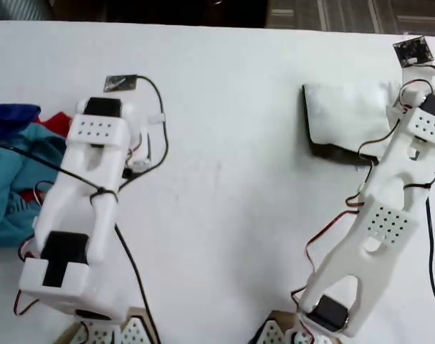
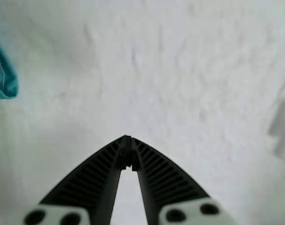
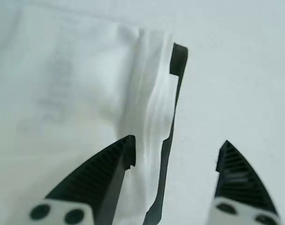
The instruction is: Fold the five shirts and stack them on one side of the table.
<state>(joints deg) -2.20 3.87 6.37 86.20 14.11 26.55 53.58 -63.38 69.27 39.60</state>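
A folded white shirt (image 1: 346, 115) (image 3: 62, 93) lies on a folded black shirt (image 1: 332, 152) (image 3: 179, 58) at the table's right side. My right gripper (image 3: 178, 143) hangs open just over the stack's edge, one finger (image 3: 114, 164) above the white shirt and the other above bare table. At the left edge lies a loose pile: a teal shirt (image 1: 16, 179) (image 2: 1, 77), a blue shirt (image 1: 13, 113) and a red shirt (image 1: 58, 123). My left gripper (image 2: 127, 140) is shut with nothing in it, above bare table beside the teal shirt.
The white table (image 1: 224, 179) has open room in the middle between the two arms. Cables (image 1: 156, 122) trail from the left arm, and red and black wires (image 1: 324, 236) run along the right arm. The table's far edge (image 1: 217, 26) meets a dark floor.
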